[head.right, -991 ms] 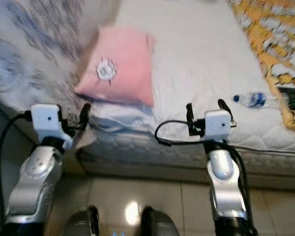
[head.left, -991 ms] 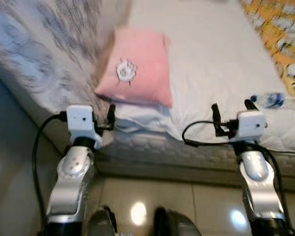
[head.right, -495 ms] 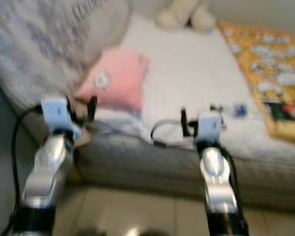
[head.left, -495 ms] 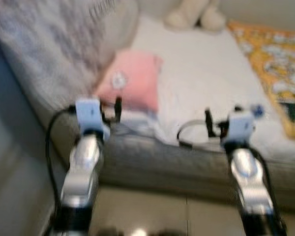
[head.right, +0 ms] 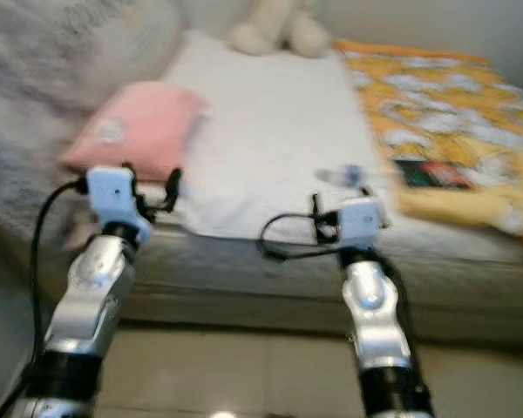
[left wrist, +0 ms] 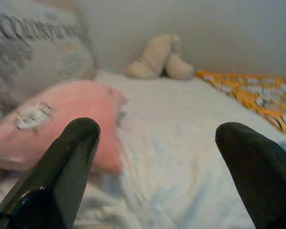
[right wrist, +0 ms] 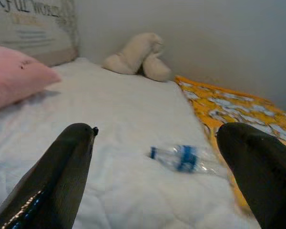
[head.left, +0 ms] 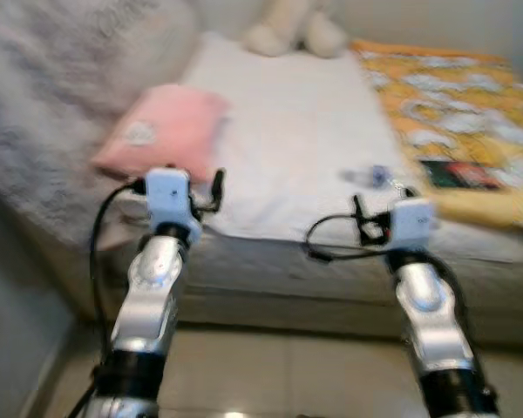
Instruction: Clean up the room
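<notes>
I face the bed (head.left: 288,131). On it, a pillow (head.left: 161,131) lies at ten o'clock, a bottle (head.left: 366,177) at one o'clock, a blanket (head.left: 453,104) at two o'clock with a book (head.left: 458,174) on it, and a stuffed toy (head.left: 292,30) far back at twelve.

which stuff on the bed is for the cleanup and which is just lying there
Likely for the cleanup: plastic bottle, lying on the white mattress ahead of the open right gripper.

Just lying about: pink pillow, cream soft toy, yellow blanket, dark flat item.
</notes>
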You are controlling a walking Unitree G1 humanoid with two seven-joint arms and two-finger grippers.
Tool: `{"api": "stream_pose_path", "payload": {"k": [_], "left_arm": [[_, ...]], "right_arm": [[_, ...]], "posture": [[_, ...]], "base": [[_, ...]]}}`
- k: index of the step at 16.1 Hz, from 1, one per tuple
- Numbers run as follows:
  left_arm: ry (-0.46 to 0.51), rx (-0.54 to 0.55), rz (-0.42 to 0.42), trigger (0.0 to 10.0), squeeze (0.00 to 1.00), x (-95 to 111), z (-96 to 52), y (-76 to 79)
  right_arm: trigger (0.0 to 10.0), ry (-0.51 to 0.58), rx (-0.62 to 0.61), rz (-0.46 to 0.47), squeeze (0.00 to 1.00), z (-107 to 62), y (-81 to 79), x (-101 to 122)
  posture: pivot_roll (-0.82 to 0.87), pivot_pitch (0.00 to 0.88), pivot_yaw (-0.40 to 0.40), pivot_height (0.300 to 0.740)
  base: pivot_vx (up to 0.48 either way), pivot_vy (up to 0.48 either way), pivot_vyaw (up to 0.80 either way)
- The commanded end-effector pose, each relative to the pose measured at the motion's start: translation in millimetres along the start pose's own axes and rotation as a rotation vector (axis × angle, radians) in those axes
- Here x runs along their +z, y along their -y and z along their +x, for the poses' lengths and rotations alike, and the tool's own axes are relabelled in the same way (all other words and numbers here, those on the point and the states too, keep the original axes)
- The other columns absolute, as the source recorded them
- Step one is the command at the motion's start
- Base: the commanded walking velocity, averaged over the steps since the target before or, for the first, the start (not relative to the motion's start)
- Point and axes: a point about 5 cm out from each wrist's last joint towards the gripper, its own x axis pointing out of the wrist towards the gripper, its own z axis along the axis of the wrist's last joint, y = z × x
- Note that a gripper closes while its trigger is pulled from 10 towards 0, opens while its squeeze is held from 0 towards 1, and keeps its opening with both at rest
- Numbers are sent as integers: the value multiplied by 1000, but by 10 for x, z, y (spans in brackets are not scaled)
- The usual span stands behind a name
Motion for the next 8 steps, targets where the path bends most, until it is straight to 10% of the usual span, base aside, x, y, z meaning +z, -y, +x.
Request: {"api": "stream_pose_path", "payload": {"k": [1, 8], "left_arm": [[15, -10, -2, 10000, 0, 36, 35, 36], [-75, 106, -75, 10000, 0, -152, -13, -183]], "right_arm": [[10000, 13, -16, -11, 0, 23, 70, 30], [10000, -38, 15, 36, 0, 54, 35, -50]], "posture": [[10, 0, -20, 740], [8, 0, -22, 740]], "base": [[0, -461, -569], [0, -459, 0]]}}
